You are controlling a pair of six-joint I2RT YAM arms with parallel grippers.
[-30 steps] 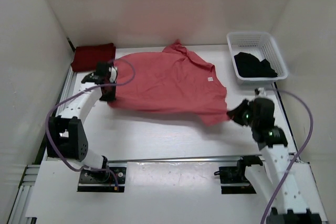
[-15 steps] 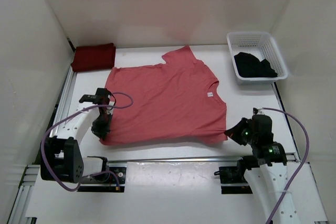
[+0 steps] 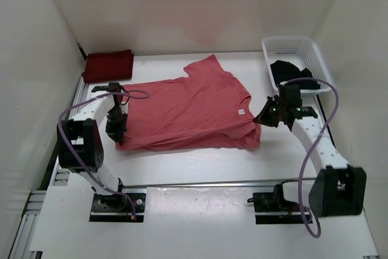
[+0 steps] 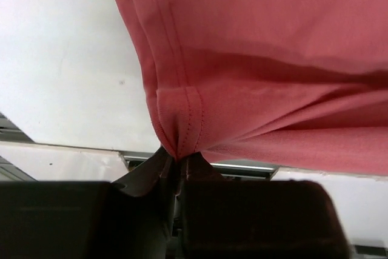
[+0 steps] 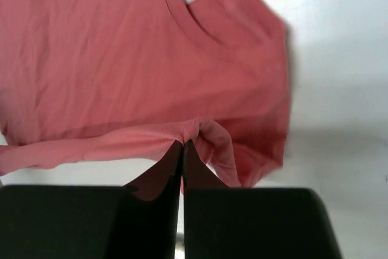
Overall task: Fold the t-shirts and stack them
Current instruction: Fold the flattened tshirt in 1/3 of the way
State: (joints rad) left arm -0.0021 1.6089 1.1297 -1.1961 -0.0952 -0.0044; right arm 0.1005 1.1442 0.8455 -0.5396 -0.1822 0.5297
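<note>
We reach both arms forward, wide apart, our left gripper (image 3: pixel 119 142) and right gripper (image 3: pixel 260 121) each pinched tight on the pink shirt (image 3: pixel 188 107).

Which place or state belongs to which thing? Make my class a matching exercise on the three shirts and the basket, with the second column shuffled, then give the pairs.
Column 1
1. salmon pink shirt
2. dark maroon shirt
3. black shirt
4. white mesh basket

Column 2
A. folded, at the far left corner of the table
B. standing at the table's far right corner
C. spread mid-table, pinched by the left gripper and the right gripper
D. lying inside the basket

Pairs: 1-C, 2-A, 3-D, 4-B
</note>
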